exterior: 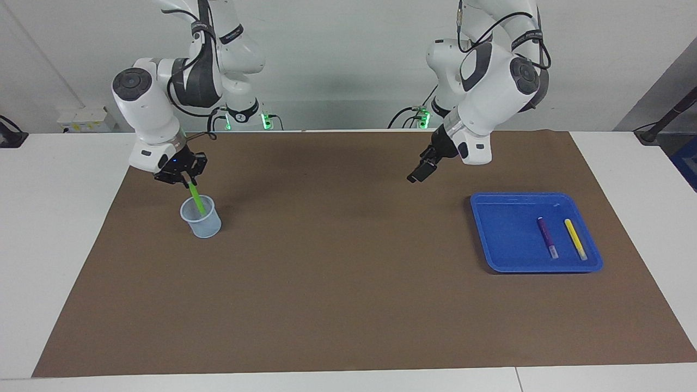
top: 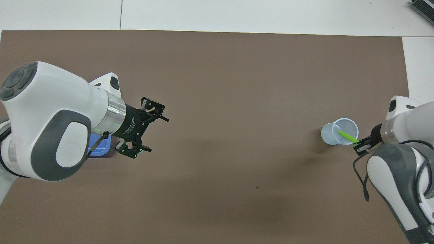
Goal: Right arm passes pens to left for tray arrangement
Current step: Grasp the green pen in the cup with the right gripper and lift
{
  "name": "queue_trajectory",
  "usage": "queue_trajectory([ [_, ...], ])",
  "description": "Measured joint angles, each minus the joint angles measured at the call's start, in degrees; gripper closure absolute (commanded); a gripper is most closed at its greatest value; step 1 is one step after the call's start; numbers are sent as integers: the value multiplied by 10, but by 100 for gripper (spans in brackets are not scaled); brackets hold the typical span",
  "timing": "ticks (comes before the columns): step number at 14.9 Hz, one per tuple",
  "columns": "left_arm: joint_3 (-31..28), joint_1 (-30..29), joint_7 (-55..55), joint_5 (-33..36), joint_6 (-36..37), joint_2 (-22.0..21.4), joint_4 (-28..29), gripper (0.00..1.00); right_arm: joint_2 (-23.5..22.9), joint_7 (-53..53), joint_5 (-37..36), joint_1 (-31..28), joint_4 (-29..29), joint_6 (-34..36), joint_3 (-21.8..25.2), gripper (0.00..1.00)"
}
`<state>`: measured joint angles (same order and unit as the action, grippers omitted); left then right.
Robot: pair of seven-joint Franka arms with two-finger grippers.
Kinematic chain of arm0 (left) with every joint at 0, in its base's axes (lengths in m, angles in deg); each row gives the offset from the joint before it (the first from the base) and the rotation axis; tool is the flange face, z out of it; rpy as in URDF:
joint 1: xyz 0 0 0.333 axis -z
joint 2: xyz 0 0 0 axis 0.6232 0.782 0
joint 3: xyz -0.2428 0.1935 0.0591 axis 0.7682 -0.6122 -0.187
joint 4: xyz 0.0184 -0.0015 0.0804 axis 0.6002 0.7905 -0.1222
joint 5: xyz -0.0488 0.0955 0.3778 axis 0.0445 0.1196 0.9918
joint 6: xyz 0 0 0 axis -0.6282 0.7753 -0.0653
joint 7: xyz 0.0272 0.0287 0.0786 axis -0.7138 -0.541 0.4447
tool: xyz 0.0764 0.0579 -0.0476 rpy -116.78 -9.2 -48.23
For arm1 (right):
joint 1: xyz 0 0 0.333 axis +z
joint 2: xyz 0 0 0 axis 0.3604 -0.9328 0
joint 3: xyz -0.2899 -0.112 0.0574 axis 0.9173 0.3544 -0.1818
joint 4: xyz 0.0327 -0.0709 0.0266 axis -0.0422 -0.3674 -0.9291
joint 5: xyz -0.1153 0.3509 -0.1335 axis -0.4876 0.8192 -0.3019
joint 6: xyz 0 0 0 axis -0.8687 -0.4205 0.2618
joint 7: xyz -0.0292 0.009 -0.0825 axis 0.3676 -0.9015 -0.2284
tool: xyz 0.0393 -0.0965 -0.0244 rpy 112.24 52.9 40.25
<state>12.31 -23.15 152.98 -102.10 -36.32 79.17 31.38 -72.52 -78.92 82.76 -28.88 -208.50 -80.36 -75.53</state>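
- Already two of three pens lie in the tray point(exterior: 512, 239), facing view: purple pen point(exterior: 546, 236) and yellow pen point(exterior: 575, 238) side by side, roughly parallel, in the part of the tray toward the left arm's end, about 4 o'clock from table centre
- Same view: right gripper point(exterior: 188, 181), clenched on the upper end of the green pen point(exterior: 196, 198), sits just above the translucent cup point(exterior: 201, 218) at about 9 o'clock; pen tilted, lower end inside the cup, so not yet lifted clear
- Same view: left gripper point(exterior: 416, 175) up in the air over bare mat point(exterior: 337, 283), apart from the tray, holding nothing
- Overhead view: left gripper point(top: 154, 132) with fingers spread wide over the mat; tray point(top: 100, 152) mostly hidden under that arm, one corner showing
- Overhead view: right gripper point(top: 360, 146) at the cup rim, green pen point(top: 346, 136) slanting out of the cup point(top: 334, 137) toward 4 o'clock
- Judgement: last pen in hand; left to do are lift-out, handover, and placing beside the other two
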Motion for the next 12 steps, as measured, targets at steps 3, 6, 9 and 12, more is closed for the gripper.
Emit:
queue_trajectory([
  [3,0,21,36,-17,-1,-5,5,0,6,0,0,3,30,51,0,100],
  [6,0,54,67,-19,-19,-6,8,0,15,0,0,7,58,96,-1,100],
  [9,0,83,104,-19,-32,-6,8,0,26,0,0,7,82,139,-4,100],
  [12,0,113,145,-19,-53,-6,8,0,34,0,0,7,109,179,-12,100],
])
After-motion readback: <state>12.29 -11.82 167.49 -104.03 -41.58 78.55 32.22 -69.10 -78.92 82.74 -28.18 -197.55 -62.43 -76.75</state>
